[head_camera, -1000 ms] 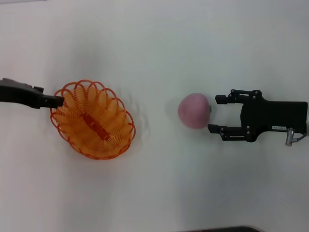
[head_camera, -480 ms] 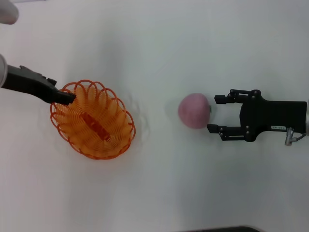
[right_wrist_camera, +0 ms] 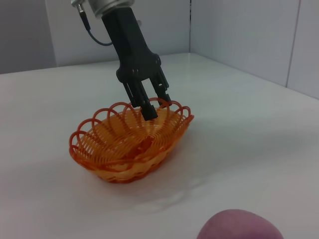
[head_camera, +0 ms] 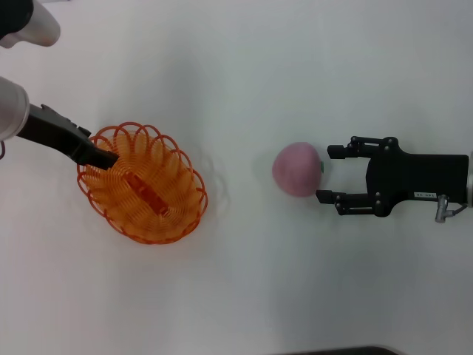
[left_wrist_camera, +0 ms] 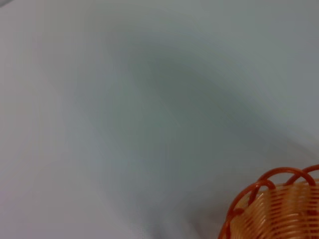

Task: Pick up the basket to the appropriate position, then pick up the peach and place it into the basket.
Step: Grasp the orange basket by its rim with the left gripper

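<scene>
The orange wire basket (head_camera: 142, 185) sits on the white table at the left. My left gripper (head_camera: 109, 157) slants down onto its left rim. In the right wrist view the left gripper (right_wrist_camera: 158, 105) is open by a narrow gap, with one finger (right_wrist_camera: 144, 102) inside the basket (right_wrist_camera: 130, 144) and the other at the rim loops. The left wrist view catches only a piece of the basket's rim (left_wrist_camera: 269, 209). The pink peach (head_camera: 297, 169) lies at the right of centre. My right gripper (head_camera: 325, 174) is open just right of it, slanting down toward the table, with nothing between its fingers. The peach's top (right_wrist_camera: 241, 226) shows close to the right wrist camera.
The white tabletop (head_camera: 236, 296) is bare around the basket and the peach. A dark edge (head_camera: 332, 350) shows at the near side of the table. Pale wall panels (right_wrist_camera: 239, 35) stand beyond the table in the right wrist view.
My left arm has dipped a little and tilted steeper, and its tip has slid a little further in over the basket's rim. The basket, the peach and the right gripper stay put.
</scene>
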